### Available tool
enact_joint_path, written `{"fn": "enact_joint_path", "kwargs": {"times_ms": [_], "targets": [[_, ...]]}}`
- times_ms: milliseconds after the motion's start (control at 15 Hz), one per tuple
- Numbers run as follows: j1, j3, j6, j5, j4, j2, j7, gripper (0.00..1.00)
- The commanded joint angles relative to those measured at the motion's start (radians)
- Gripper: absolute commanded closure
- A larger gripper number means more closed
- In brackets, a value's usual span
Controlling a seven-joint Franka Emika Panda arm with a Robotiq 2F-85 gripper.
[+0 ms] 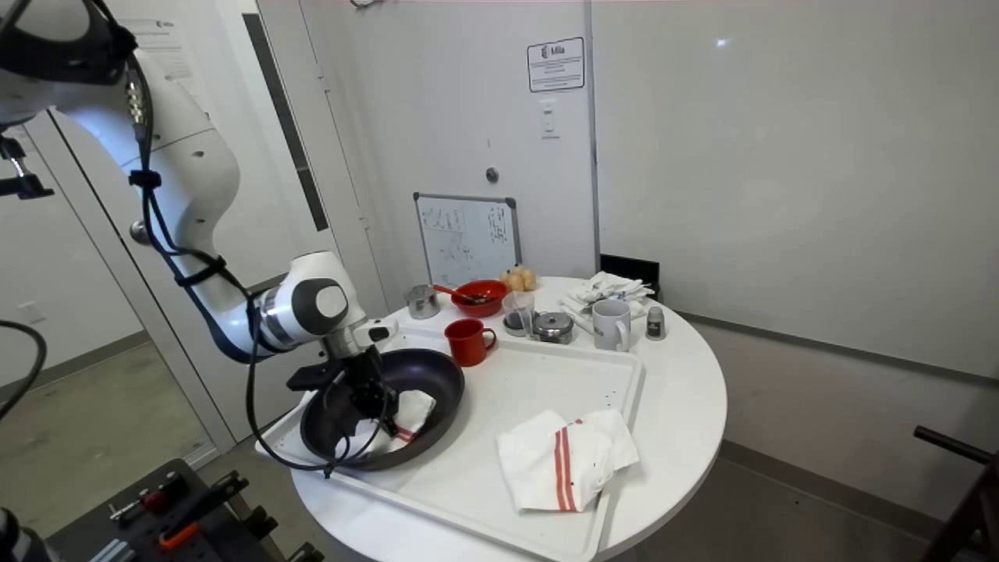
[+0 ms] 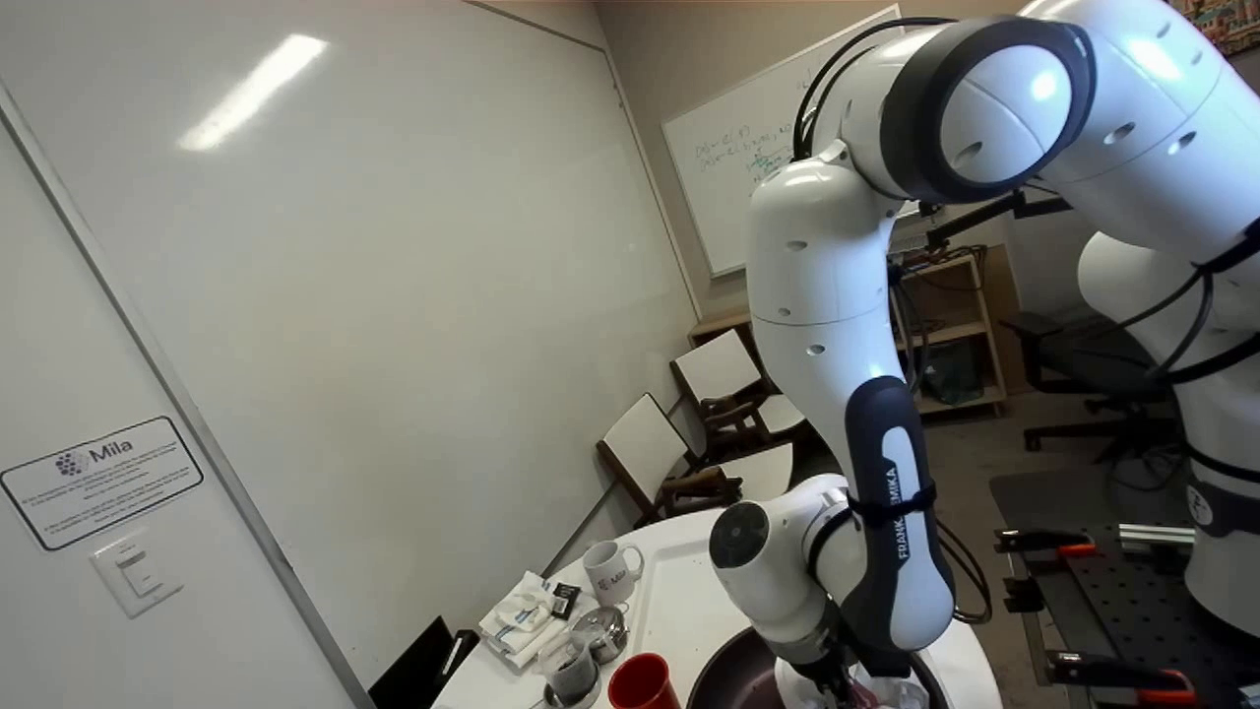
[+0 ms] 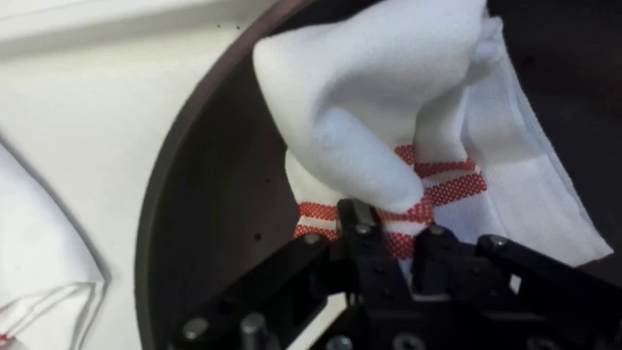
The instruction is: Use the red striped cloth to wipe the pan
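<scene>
The red striped cloth (image 1: 415, 407) lies bunched inside the black pan (image 1: 415, 370). In the wrist view the cloth (image 3: 369, 73) is white with red bands, and a fold of it rises ahead of the fingers. My gripper (image 1: 392, 425) reaches down into the pan. In the wrist view the gripper (image 3: 396, 226) is shut on the cloth, with a striped part between its fingertips. The pan (image 3: 189, 233) shows dark around the cloth with a few specks. In an exterior view the pan (image 2: 733, 679) is cut off by the lower edge. Its handle is not in view.
The pan sits on a white tray (image 1: 499, 398) on a round table (image 1: 695, 421). A larger folded white cloth with red stripes (image 1: 538, 468) lies on the tray. A red mug (image 1: 467, 342), red bowl (image 1: 488, 295), steel pot (image 1: 552, 328), white mug (image 1: 611, 324) and shaker (image 1: 655, 323) stand behind.
</scene>
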Motion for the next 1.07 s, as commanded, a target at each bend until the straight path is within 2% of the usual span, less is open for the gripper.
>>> {"fn": "enact_joint_path", "kwargs": {"times_ms": [0,267,467,733,1000], "targets": [[0.119,0.007,0.023,-0.050,0.008,0.037,0.041,0.96],[0.219,-0.005,0.029,-0.078,0.007,0.028,0.043,0.96],[0.244,-0.012,0.025,-0.066,0.016,0.045,0.039,0.96],[0.208,-0.042,0.017,-0.042,0.029,0.088,0.039,0.96],[0.138,-0.090,0.023,-0.006,0.026,0.119,0.050,0.96]]}}
